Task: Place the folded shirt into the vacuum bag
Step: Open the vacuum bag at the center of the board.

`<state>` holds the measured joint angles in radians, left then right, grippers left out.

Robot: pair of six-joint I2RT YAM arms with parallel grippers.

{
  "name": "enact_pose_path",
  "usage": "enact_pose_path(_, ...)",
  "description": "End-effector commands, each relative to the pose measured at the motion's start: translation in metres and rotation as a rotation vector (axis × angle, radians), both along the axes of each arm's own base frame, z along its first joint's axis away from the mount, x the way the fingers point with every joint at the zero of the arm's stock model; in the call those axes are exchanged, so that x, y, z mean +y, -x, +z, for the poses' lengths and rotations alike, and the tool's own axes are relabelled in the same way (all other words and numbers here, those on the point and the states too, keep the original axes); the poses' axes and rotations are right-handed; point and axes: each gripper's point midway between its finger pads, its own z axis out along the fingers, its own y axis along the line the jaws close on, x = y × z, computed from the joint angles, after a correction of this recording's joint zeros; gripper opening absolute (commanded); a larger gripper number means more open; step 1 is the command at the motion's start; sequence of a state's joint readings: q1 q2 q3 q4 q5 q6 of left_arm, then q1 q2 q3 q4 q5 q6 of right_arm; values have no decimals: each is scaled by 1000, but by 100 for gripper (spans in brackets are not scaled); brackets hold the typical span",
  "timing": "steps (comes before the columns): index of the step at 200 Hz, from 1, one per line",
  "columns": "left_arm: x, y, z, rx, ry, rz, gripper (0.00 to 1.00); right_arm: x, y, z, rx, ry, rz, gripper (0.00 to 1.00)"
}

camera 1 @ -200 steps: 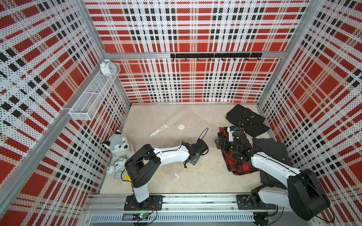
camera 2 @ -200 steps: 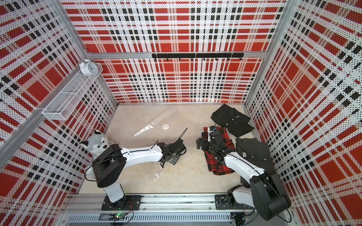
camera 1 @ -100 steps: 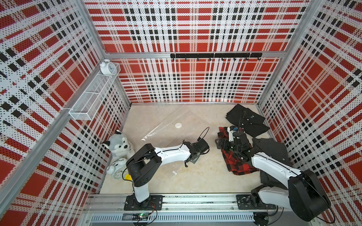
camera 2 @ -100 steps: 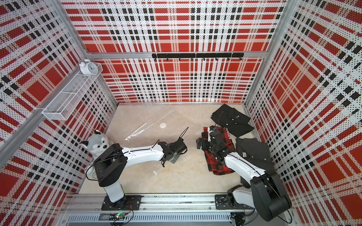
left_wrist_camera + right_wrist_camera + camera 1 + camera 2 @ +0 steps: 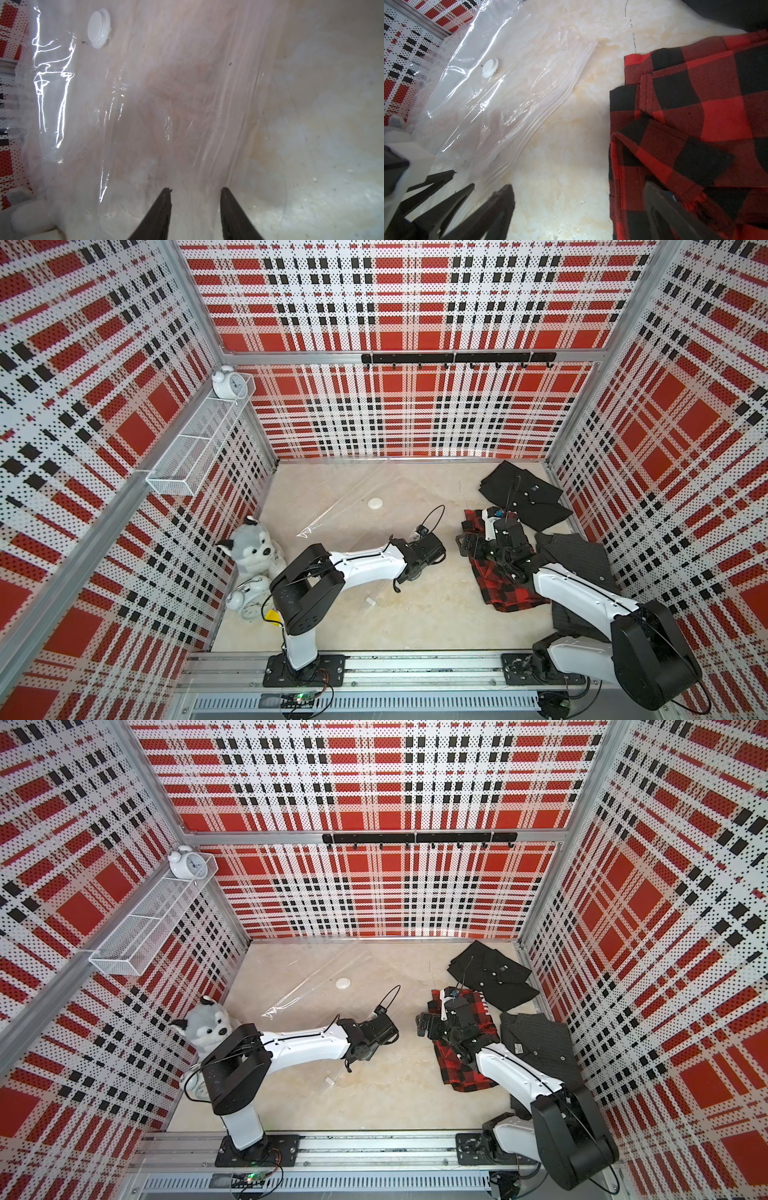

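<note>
Your left gripper (image 5: 195,191): jaws part-open, nothing clamped. Large clear crinkly plastic vacuum bag (image 5: 145,104) lies just ahead, edge running btwn the tips; round white valve (image 5: 98,28) farther ahead. Your right gripper (image 5: 579,195): jaws fully wide, empty. Folded red-black plaid flannel shirt (image 5: 695,116) under one finger, outside bag.

Three shirts: red-black plaid shirt (image 5: 498,593), black shirt (image 5: 536,506), dark striped shirt (image 5: 577,560). One vacuum bag (image 5: 340,506), one white valve (image 5: 375,503) on it. Two white alarm clocks: shelf clock (image 5: 227,383), floor clock (image 5: 249,597). One plush husky (image 5: 251,545), one wire basket (image 5: 195,452), one hook rail (image 5: 457,358). Two robot arms: left arm (image 5: 365,562), right arm (image 5: 582,597).
</note>
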<state>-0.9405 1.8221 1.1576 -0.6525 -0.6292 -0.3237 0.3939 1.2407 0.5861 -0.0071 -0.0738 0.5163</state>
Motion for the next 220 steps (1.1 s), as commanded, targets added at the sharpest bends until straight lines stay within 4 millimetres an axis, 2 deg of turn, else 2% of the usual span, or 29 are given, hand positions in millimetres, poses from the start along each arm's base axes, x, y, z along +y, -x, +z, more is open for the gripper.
enact_pose_path(1,14,-19,14,-97,-40,82,43,-1,0,-1,-11,1,3,100)
enact_pose_path(39,15,-37,24,-167,5,123,43,-1,1,2,-20,-3,6,100)
enact_pose_path(97,10,-57,8,-147,132,145,38,0,2,2,-19,-9,10,100)
enact_pose_path(111,12,-61,6,-150,138,156,34,1,2,3,-19,-11,12,100)
enact_pose_path(131,16,-67,7,-163,142,179,17,1,2,4,-21,-15,13,100)
enact_pose_path(150,15,-71,15,-171,163,188,0,2,3,6,-25,-21,18,100)
enact_pose_path(190,-6,-78,54,-173,264,149,0,4,5,12,-46,-39,33,100)
enact_pose_path(220,-29,-79,78,-148,381,89,0,4,5,4,-26,-30,33,100)
